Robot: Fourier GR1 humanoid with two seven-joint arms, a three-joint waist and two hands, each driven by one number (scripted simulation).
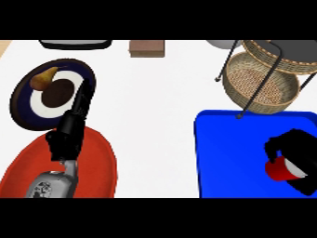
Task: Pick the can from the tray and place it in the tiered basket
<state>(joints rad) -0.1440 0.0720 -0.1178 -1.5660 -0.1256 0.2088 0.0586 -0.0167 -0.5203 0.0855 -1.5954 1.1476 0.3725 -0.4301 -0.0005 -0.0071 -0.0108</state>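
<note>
A: Where is the can (281,171) right now?

B: Low on the right side of the blue tray (236,153), near the tray's right edge. Only its red body and a bit of pale rim show, because the right hand (305,155) is wrapped round it.

A: So that hand is closed on it?

B: Yes, the black fingers and thumb curl round the can from the right and above, hiding most of it. Whether the can rests on the tray or is lifted off it I cannot tell.

A: And the tiered basket (274,76)?

B: It stands beyond the tray, at the upper right of the white tabletop (161,116). The lower wicker bowl sits just past the tray's far edge, the upper tier with a dark bottom is higher and further right, and thin black legs join them. One leg ends at the tray's far rim. The can and the basket are well apart.

A: What about the other hand?

B: The left hand (77,111) is on the left, fingers straight and together, pointing away from the robot, holding nothing. It lies over a red plate (99,158), its fingertips reaching over a dark blue plate (23,104).

A: Anything on that plate?

B: A brown pear (44,79) near its far rim and a dark round patch in its white middle.

A: Other things?

B: A brown block (147,48) at the far edge, and a dark tray-like thing (75,44) to its left.
</note>
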